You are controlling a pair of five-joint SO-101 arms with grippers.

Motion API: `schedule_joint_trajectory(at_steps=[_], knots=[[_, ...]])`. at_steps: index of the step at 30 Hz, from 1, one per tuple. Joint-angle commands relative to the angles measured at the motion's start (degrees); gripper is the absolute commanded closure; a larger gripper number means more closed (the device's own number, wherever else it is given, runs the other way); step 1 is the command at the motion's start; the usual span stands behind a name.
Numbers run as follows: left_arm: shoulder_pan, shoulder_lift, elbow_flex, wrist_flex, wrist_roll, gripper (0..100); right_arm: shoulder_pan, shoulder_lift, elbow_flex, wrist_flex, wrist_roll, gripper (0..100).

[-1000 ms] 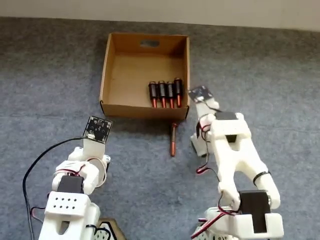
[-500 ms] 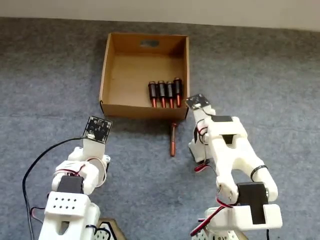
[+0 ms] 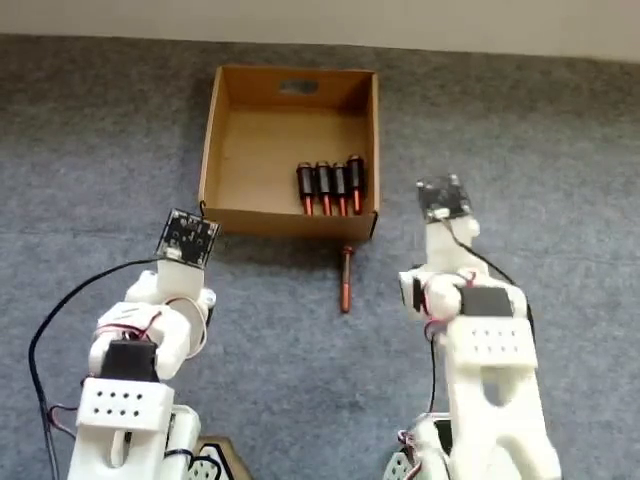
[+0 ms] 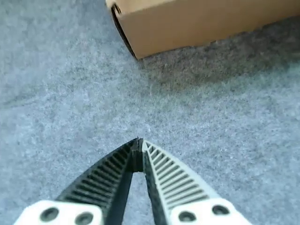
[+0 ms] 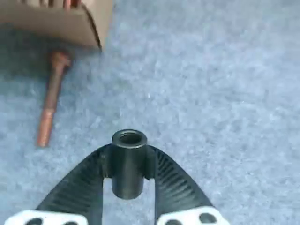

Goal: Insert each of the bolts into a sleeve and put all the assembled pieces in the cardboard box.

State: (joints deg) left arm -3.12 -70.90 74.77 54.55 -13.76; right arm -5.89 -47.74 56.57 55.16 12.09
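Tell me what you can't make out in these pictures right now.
High view: how far the bolts sit in the four pieces in the box; too small.
Left wrist view: the box's inside, behind its own wall.
Right wrist view: the pieces, cut off by the picture's edge; the hole of the sleeve in the right hand, dark inside.

I have a black sleeve [image 5: 127, 174] pinched in my right gripper [image 5: 127, 153], a copper bolt [image 5: 51, 101] lying beside the cardboard box [image 5: 56, 22].

We see four assembled pieces [image 3: 331, 186] in the near right corner of the cardboard box [image 3: 255, 150], a copper bolt [image 3: 346, 280] lying just outside that corner, and a black sleeve [image 5: 127, 164] upright in the right gripper [image 5: 128, 153].
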Motion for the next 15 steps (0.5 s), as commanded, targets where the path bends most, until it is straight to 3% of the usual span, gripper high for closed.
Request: schedule_joint_trajectory(at_steps=[1,8,15], knots=[[2.33,4.97,-12.7,5.27,-2.73,98,-0.04,-17.01,2.15,-0.66,-5.54,99.2],[18.15,31.34,-36.09,17.23,-1.41,98,0.31,-34.77,14.46,-6.55,-10.46,99.2],[29.14,55.25,-52.79,16.18,18.02,97,9.27,-44.35,19.38,-6.29,-16.79,99.2]])
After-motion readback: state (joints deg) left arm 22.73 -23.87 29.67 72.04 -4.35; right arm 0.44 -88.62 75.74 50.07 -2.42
